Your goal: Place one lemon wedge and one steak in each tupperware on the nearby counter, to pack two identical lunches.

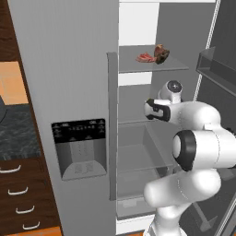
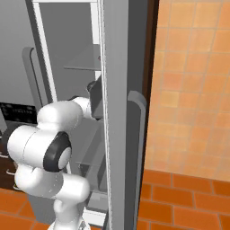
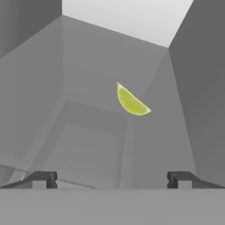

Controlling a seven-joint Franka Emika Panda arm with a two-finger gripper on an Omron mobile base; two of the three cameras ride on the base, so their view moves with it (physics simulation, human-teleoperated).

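Arm's inside the open grey fridge (image 1: pixel 69 69), two-finger gripper (image 3: pixel 112 179) spread wide and empty, lined up on the yellow-green lemon wedge (image 3: pixel 131 102) out on the shelf. Reddish steak (image 1: pixel 146 57) waits on the upper shelf. Next, I'd say: advance, straddle, pinch.

No legible text, fridge dispenser panel (image 1: pixel 79 131) markings too small to read

My kitchen, by the big grey fridge (image 1: pixel 69 92)

I see its door (image 2: pixel 123 112) open, orange wall tiles (image 2: pixel 193 81), a red brick floor (image 2: pixel 179 202) and brown drawers (image 1: pixel 20 193).
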